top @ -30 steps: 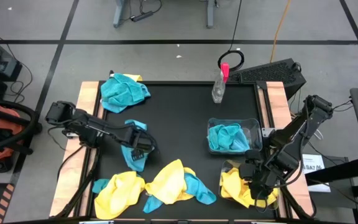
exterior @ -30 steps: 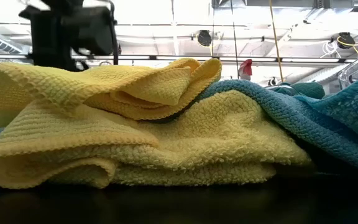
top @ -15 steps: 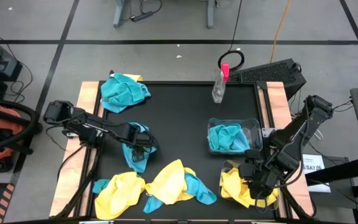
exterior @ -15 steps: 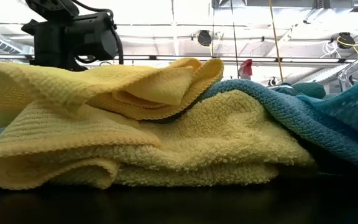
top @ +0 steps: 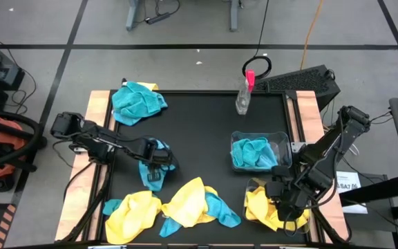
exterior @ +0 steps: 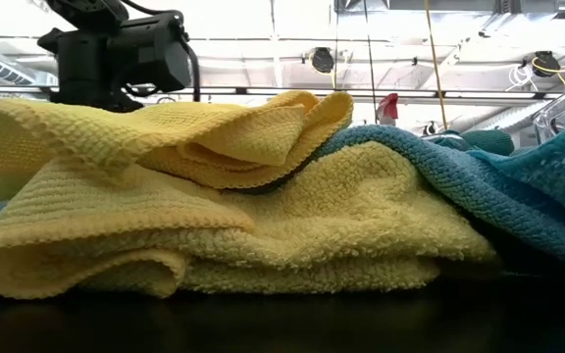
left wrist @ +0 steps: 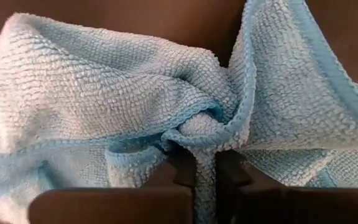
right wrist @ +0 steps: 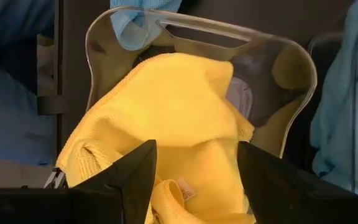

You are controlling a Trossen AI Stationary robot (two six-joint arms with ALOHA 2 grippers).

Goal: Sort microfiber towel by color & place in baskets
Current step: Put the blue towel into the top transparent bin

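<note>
Blue towel [top: 153,164] sits mid-left on the black table [top: 206,124], and the left gripper [top: 156,164] is down on it with its fingers pinched together on a fold; the left wrist view shows a ridge of blue cloth [left wrist: 197,134] squeezed between the two dark fingers. Right gripper [top: 284,205] hangs partly open over the front right basket [top: 254,188], which holds a yellow towel [right wrist: 166,106]; it grips nothing. Second basket [top: 282,138] just behind it already holds blue cloth [top: 253,153]. Mixed yellow-and-blue pile [top: 178,206] lies at the front edge, another blue towel [top: 138,102] at the back left corner, spray bottle [top: 244,95] at the back.

Risks, as I judge them: the pinch is on a thin fold only, so the towel may slip out on lifting. A trailing corner could drag across the pile or miss the blue basket. The carry path crosses toward the right arm, so a collision is possible.
</note>
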